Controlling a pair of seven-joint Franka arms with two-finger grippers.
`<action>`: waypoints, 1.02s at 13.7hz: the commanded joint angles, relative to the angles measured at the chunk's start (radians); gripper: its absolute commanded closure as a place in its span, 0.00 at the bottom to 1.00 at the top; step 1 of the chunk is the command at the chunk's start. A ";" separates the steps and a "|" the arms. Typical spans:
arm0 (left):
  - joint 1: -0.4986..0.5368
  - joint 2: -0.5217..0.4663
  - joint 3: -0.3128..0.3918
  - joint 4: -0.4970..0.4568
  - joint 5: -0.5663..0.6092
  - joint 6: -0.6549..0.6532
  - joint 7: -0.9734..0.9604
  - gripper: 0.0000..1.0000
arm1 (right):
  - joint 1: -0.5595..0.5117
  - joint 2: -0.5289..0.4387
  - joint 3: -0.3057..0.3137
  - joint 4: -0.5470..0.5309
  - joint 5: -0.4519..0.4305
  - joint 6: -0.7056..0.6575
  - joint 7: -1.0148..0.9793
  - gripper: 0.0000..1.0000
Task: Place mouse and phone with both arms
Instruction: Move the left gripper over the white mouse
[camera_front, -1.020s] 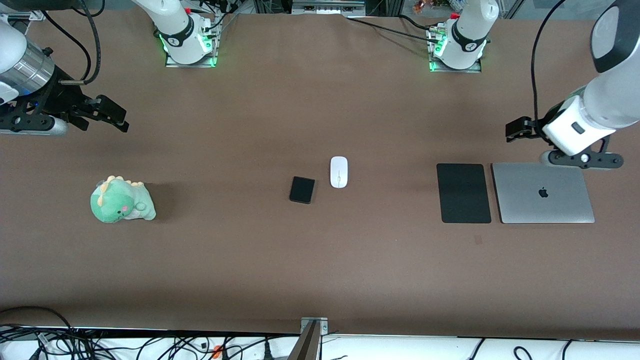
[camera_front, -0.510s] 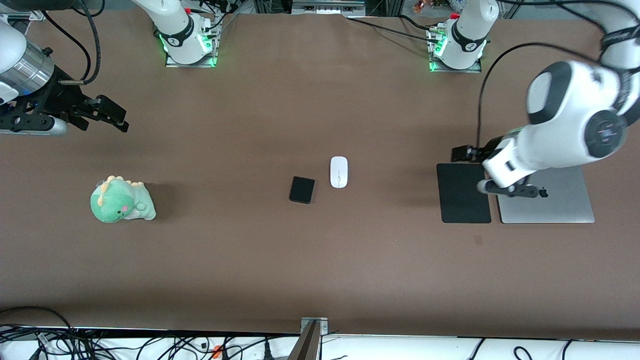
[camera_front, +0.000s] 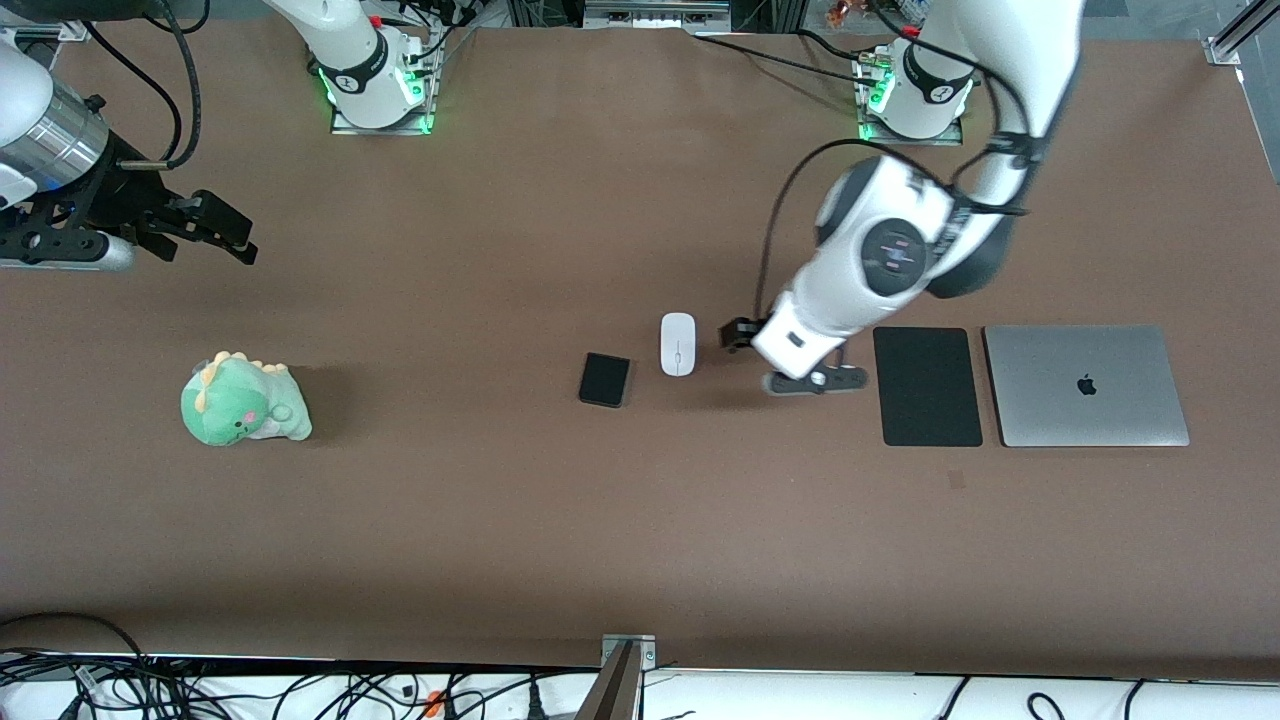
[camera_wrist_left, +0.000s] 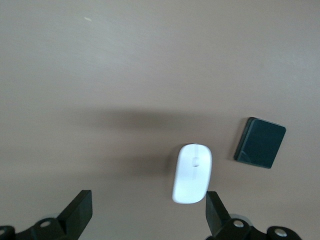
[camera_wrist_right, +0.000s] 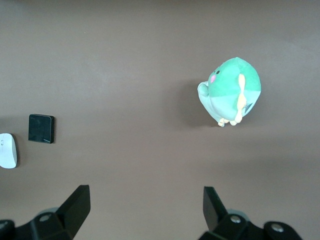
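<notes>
Right gripper (camera_front: 235, 238) waits with jaws apart, empty, over bare table (camera_front: 500, 520) near its own end. Phone (camera_front: 605, 380) sits at 8 o'clock of mouse (camera_front: 678, 344), just beside it. Left gripper (camera_front: 738, 335), spread and empty, hovers at mouse's 3 o'clock; it should centre over the mouse before descending.

Count on the brown table (camera_front: 560, 540): 1 white mouse (camera_front: 678, 344), 1 small black phone (camera_front: 605, 380), 1 larger black pad (camera_front: 927, 386), 1 silver laptop (camera_front: 1086, 385), lid closed, 1 green plush dino (camera_front: 243, 400). 2 robot arms w/ 2 grippers: left gripper (camera_front: 740, 335), right gripper (camera_front: 215, 228).
</notes>
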 joint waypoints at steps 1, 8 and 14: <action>-0.065 0.087 0.013 0.019 0.044 0.085 -0.030 0.00 | -0.013 -0.003 0.012 0.008 -0.011 -0.012 -0.014 0.00; -0.197 0.222 0.019 0.022 0.252 0.260 -0.148 0.00 | -0.013 0.000 0.011 0.008 -0.010 -0.012 -0.014 0.00; -0.217 0.264 0.019 0.022 0.407 0.272 -0.275 0.00 | -0.010 0.005 0.016 0.008 -0.009 -0.012 -0.013 0.00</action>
